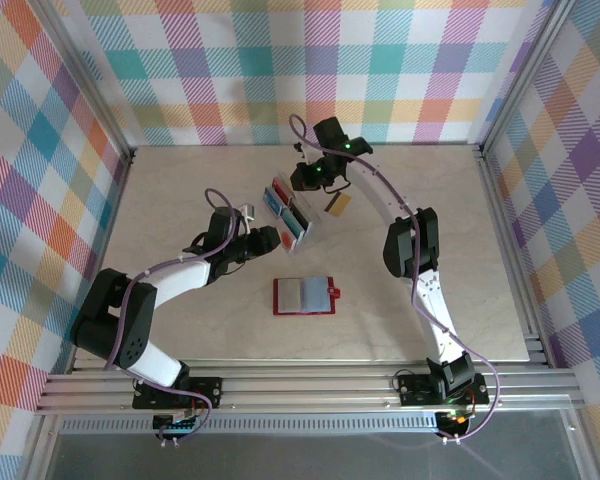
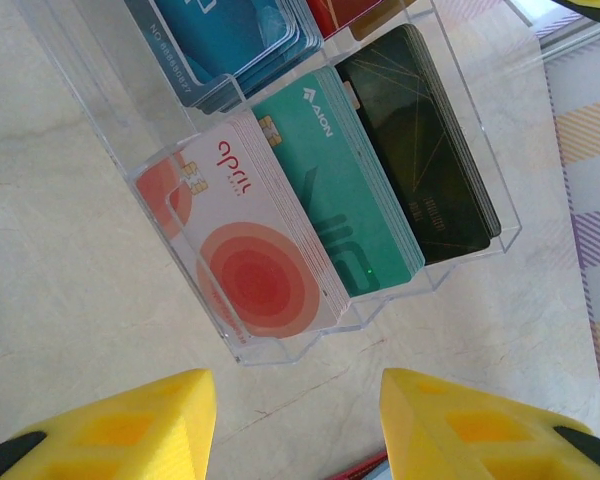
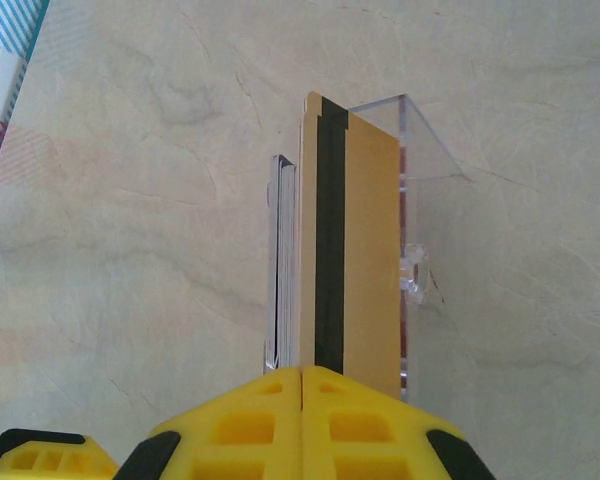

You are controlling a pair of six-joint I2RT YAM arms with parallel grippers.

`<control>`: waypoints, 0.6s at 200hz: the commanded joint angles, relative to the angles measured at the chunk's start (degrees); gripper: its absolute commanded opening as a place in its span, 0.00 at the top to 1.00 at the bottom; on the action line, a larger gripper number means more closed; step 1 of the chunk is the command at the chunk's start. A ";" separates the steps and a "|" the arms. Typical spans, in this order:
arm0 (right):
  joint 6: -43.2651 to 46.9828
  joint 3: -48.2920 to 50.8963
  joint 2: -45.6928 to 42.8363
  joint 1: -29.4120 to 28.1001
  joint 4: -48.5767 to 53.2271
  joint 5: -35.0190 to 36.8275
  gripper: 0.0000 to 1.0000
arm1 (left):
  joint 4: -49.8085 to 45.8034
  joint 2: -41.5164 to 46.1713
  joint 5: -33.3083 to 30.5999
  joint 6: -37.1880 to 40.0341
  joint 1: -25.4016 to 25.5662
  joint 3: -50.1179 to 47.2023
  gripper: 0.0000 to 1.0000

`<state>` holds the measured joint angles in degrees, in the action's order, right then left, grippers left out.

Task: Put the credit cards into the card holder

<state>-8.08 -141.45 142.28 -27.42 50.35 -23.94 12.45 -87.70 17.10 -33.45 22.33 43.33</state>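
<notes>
Clear rack walls hug your gold card, long side toward 12 o'clock. Right claw shut at its near edge; left claw open, empty.

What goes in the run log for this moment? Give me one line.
right gripper shut at gold striped card, hold unclear | left gripper open near clear rack | card holder lying open

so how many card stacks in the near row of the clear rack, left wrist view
3: white-red stack on the picture's left, teal stack in the middle, black stack on the right. Behind them a blue stack and more, cut off by the frame.
</notes>
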 commanded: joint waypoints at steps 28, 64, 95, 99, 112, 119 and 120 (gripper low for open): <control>-0.85 -0.67 -2.53 0.33 1.02 1.34 1.00 | -1.62 -2.04 0.90 -0.34 -0.88 3.26 0.53; -2.91 -1.07 -2.20 1.08 1.86 5.72 1.00 | -3.05 -3.03 1.52 -0.48 -0.97 6.43 0.53; -6.46 -1.67 -1.24 2.70 3.49 7.26 1.00 | -4.87 -5.80 2.83 -0.56 -1.99 10.65 0.54; -6.70 -1.64 -1.22 2.76 3.71 7.45 1.00 | -4.97 -6.30 3.08 -0.63 -2.23 11.17 0.54; -7.25 -1.13 -1.38 2.72 3.99 7.79 1.00 | -5.36 -7.76 3.70 -0.56 -2.77 12.86 0.54; -7.64 -0.98 -1.39 2.68 4.23 7.77 1.00 | -5.81 -8.61 4.04 -0.47 -3.05 14.02 0.55; -7.65 -0.91 -1.43 2.70 4.23 7.77 1.00 | -5.92 -8.75 4.06 -0.43 -3.06 14.17 0.55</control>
<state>-12.99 -141.84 141.91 -25.43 51.72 -18.61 8.93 -93.78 19.00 -33.65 20.69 54.06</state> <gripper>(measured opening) 0.044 0.458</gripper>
